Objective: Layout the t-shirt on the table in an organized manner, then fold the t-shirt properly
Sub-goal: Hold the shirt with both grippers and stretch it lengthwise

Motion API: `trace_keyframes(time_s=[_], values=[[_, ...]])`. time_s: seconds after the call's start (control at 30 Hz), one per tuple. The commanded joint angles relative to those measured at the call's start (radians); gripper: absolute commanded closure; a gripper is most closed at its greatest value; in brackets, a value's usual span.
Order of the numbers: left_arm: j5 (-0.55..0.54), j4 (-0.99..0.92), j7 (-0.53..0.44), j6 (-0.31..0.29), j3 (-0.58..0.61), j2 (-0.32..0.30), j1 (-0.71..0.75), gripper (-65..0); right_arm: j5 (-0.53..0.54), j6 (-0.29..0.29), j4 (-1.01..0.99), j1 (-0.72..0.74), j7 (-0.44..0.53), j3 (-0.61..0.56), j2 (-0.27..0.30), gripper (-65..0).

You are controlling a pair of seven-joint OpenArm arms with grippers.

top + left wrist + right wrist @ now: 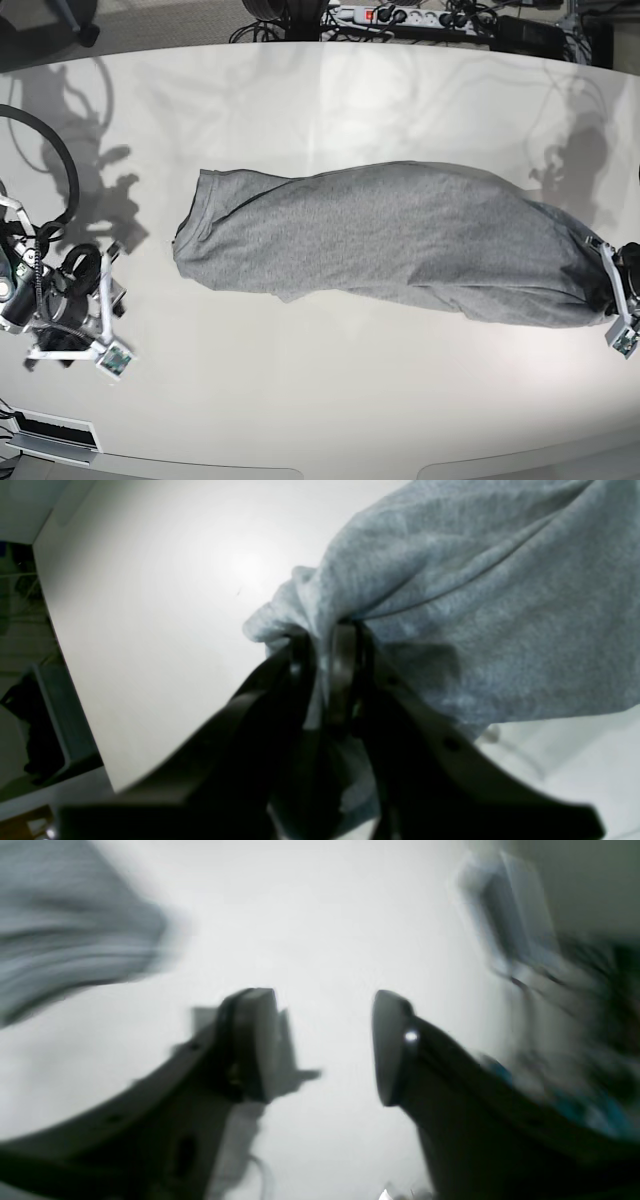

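- Left wrist view: left tool [327, 645] pinched tight on a bunched corner of the t-shirt [490, 605], grey cloth fanning up and to the right over the glossy counter [165, 605]. No slack visible at the pinch.
- Right wrist view: blurred; right tool [325, 1045] spread apart with nothing between the pads, bare counter [320, 915] beneath. Edge of the t-shirt [70, 945] well off to the upper left, not touched.
- Base view: t-shirt [400, 245] stretched lengthwise across the middle of the counter [320, 400], rumpled into a long tube rather than lying flat. One end caught by the left tool [612, 300] at the frame's right; the other end lying loose, apart from the right tool [105, 275] at the frame's left.
- Judged step: laying out, with folding not yet begun. Best done by regripping a free corner with the right tool, keeping the left pinch firm, then pulling outward evenly and low so the cloth spreads flat instead of rolling.
- Containers: none seen on the counter; a grey box-like shape [60, 720] off the counter's edge in the left wrist view, contents impossible to tell.
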Motion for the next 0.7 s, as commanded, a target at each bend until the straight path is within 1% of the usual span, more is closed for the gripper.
trace_keyframes(time_s=[0.0,0.07,0.13,0.17,0.2,0.23,0.27,0.33,0.4,0.43,0.5,0.53,0.6,0.63,0.67], values=[[0.003,0.011,-0.021,0.0,-0.014,-0.025,-0.019,0.0,0.058,0.049,0.013,0.021,0.008,0.011,0.0,-27.1],[-0.002,0.011,-0.021,-0.028,-0.014,-0.025,-0.019,0.0,0.22,0.191,0.013,0.015,-0.021,0.011,-0.024,-25.1],[-0.024,0.011,-0.021,-0.047,-0.014,-0.025,-0.019,0.0,0.388,0.325,0.013,0.0,-0.069,0.011,-0.055,-25.2],[-0.036,0.011,-0.02,-0.053,-0.014,-0.025,-0.019,0.0,0.462,0.36,0.013,-0.013,-0.095,0.011,-0.074,-25.2],[-0.05,0.011,-0.02,-0.058,-0.014,-0.025,-0.019,0.0,0.519,0.36,0.013,-0.029,-0.115,0.01,-0.097,-25.2],[-0.058,0.011,-0.02,-0.061,-0.014,-0.024,-0.019,0.0,0.55,0.36,0.013,-0.05,-0.125,0.01,-0.122,-25.2],[-0.06,0.011,-0.021,-0.06,-0.014,-0.024,-0.019,0.0,0.553,0.36,0.012,-0.072,-0.129,0.01,-0.151,-25.2],[-0.058,0.011,-0.021,-0.06,-0.014,-0.024,-0.019,0.0,0.492,0.36,0.012,-0.12,-0.123,0.01,-0.21,-25.2],[-0.058,0.011,-0.02,-0.06,-0.014,-0.024,-0.019,0.0,0.35,0.36,0.01,-0.172,-0.086,0.01,-0.267,-26.6],[-0.058,0.011,-0.02,-0.06,-0.014,-0.024,-0.019,0.0,0.264,0.36,0.01,-0.2,-0.05,0.01,-0.291,-29.8],[-0.058,0.011,-0.02,-0.06,-0.014,-0.025,-0.019,0.0,0.09,0.355,0.01,-0.257,0.058,0.01,-0.325,-37.4],[-0.058,0.011,-0.02,-0.06,-0.014,-0.024,-0.019,0.0,0.009,0.332,0.01,-0.285,0.118,0.01,-0.336,-39.5],[-0.058,0.011,-0.02,-0.06,-0.014,-0.024,-0.019,0.0,-0.137,0.262,0.01,-0.322,0.21,0.01,-0.349,-39.6],[-0.058,0.011,-0.02,-0.06,-0.014,-0.024,-0.019,0.0,-0.194,0.225,0.01,-0.332,0.23,0.01,-0.35,-39.6],[-0.058,0.011,-0.02,-0.06,-0.014,-0.025,-0.019,0.0,-0.226,0.2,0.01,-0.34,0.234,0.01,-0.35,-39.4]])
